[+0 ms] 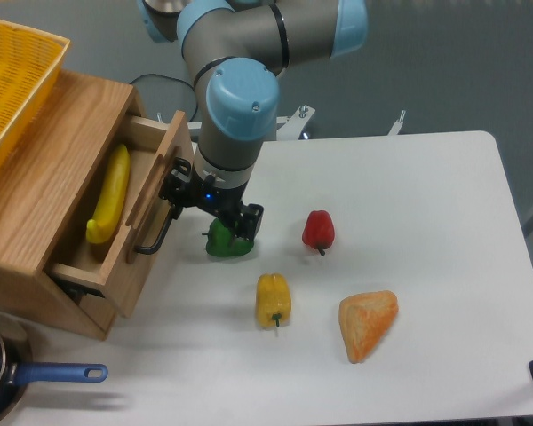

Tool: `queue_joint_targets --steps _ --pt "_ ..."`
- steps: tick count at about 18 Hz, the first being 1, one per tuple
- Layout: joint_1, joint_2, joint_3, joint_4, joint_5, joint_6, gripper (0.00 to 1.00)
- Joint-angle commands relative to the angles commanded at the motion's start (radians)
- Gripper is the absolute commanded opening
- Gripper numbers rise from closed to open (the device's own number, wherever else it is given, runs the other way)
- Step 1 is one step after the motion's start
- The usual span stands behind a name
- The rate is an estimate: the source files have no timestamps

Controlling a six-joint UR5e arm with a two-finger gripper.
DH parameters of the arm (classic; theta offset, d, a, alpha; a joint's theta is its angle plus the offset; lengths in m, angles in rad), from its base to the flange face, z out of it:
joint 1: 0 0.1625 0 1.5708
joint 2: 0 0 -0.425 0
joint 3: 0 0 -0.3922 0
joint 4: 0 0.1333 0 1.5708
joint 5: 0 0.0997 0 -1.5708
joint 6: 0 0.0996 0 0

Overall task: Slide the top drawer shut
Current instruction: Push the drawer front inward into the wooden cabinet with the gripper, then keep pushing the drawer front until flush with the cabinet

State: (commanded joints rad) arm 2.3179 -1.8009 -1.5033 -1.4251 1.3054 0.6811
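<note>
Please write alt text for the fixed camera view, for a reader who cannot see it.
A robot arm's end effector presses against the front of a half-open top drawer holding a banana. On the white table lie green, red and yellow peppers and an orange wedge.

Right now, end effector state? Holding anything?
End effector: pressed against the top drawer front by its black handle; open, no grasp visible.

White table (444, 266) above a plain grey floor (453, 62), evenly lit.
</note>
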Motion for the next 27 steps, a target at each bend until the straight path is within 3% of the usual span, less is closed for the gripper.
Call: queue_joint_targets --steps 27 --pt "-0.081 0.005 -0.002 0.005 0.002 -0.063 1.0"
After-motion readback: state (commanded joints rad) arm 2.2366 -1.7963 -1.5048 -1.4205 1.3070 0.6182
